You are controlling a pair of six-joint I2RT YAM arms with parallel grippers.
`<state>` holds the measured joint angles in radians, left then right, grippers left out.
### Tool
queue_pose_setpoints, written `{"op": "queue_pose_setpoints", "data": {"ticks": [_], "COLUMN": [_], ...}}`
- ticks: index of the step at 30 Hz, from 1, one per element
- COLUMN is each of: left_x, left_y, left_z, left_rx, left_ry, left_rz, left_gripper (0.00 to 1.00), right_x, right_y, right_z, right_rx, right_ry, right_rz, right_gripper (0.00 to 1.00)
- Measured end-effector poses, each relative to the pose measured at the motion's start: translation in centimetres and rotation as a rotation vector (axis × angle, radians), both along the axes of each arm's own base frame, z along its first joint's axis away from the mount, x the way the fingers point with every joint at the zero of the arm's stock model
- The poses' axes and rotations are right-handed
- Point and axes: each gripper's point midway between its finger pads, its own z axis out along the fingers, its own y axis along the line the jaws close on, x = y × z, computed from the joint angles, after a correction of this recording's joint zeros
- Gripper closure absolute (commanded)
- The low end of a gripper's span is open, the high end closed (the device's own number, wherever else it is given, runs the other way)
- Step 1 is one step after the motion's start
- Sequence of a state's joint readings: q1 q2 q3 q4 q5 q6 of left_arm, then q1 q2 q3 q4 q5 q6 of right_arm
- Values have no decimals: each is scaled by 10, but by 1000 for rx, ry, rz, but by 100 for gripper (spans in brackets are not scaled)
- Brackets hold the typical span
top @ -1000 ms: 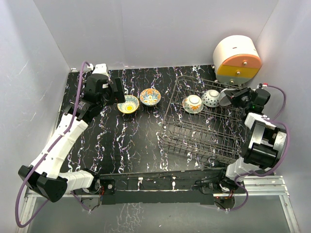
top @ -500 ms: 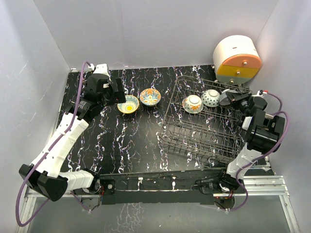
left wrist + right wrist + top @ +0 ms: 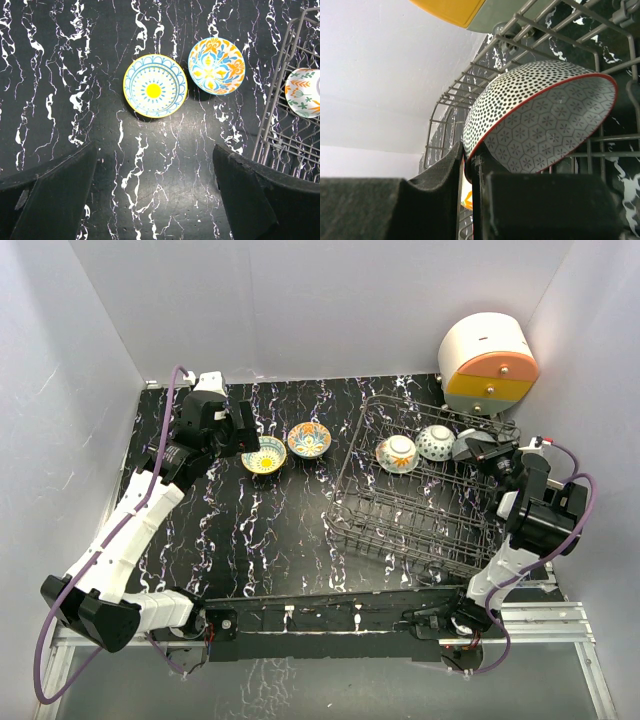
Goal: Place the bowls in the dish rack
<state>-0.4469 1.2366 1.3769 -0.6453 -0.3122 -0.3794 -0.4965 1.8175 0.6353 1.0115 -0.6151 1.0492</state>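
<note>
- Right pincer (image 3: 471,162) is pinched shut on the rim of the red-rim bowl (image 3: 545,112), one finger inside and one outside. The bowl stands on edge.
- The overhead view puts that bowl at the far right end of the rack (image 3: 400,520). It is in the far row, just beside the speckled bowl (image 3: 435,442), with the leafy bowl (image 3: 397,452) further left.
- Rack wires show behind and under the bowl in the wrist view. I can't tell if the lower rim is touching them yet.
- My read is that this is the set-down step for bowl three.
- To do it well, I'd lower until the rim drops between two tines, matching the lean of the neighbours.
- I'd let go only once the rack carries the weight.
- I'd open slowly and back straight out along the fingers, so the inner finger doesn't drag the bowl off its slot.
- Likely risks are bumping the speckled bowl, or the bowl rolling if it lands on top of a tine.
- Left pincer (image 3: 155,150) is spread wide and empty, hovering above the table (image 3: 60,75) just short of the yellow bowl (image 3: 155,86).
- The orange bowl (image 3: 216,66) is just beside the yellow one without touching it. Both sit upright on the table left of the rack, not yet loaded.
</note>
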Motion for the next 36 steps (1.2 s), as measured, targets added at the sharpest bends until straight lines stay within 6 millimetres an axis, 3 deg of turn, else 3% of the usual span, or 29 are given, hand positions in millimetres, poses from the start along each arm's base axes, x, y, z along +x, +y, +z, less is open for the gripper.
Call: {"op": "queue_pose_setpoints", "data": {"ticks": [10, 15, 22, 29, 36], "left_x": [0, -1, -2, -7, -8], "left_y": [-3, -4, -5, -4, -3], "left_z": [0, 0, 0, -2, -2], "left_rx": [-24, -32, -45, -49, -52], "left_ry": [5, 6, 8, 13, 11], "left_rz": [0, 2, 5, 4, 3], "left_gripper": [3, 3, 3, 3, 3], "right_x": [-28, -41, -60, -63, -51], "right_y": [-3, -3, -4, -2, -5], "right_z": [3, 1, -5, -4, 1], "right_rx": [-36, -45, -67, -53, 6], "right_ry": [73, 128, 187, 156, 77], "right_rz": [-36, -54, -99, -95, -87], "right_gripper": [86, 92, 92, 92, 92]}}
